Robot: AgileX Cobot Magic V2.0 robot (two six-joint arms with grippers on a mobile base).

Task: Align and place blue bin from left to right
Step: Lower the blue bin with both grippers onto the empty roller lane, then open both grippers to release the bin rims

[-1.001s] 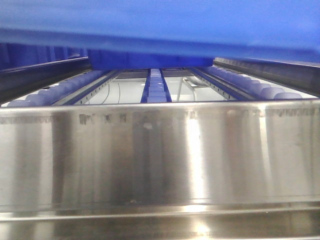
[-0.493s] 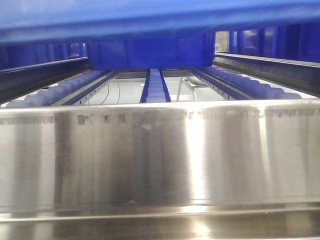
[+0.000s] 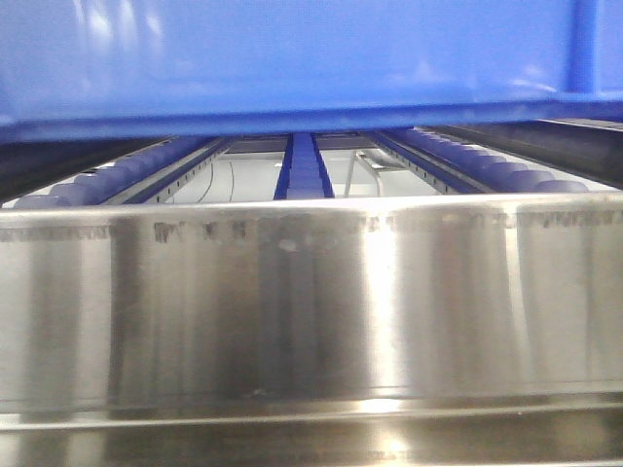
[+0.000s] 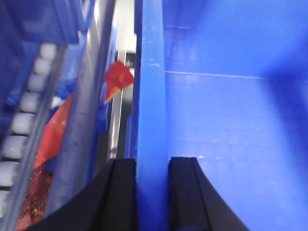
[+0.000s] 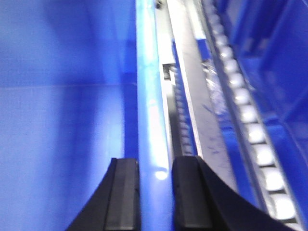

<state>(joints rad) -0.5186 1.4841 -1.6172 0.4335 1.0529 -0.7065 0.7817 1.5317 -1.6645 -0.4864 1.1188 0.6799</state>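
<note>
Both claws, left claw [image 4: 151, 192] and right claw [image 5: 154, 192], clamp the blue bin [image 3: 292, 58] rims; carrying step, next lower it squarely onto the roller track [image 3: 487, 161].

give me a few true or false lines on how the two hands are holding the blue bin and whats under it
1. The left hand straddles the rim of the blue bin, one finger on each side. True.
2. The right hand hangs open, clear of the bin. False: its fingers sit on either side of the bin's wall.
3. In the front view the bin rests flat on the steel panel. False: a gap shows beneath it, with roller tracks visible through it.
4. The bin spans the full width of the front view. True.
5. The bin is packed with boxes. False: the inside in view looks bare.
</note>
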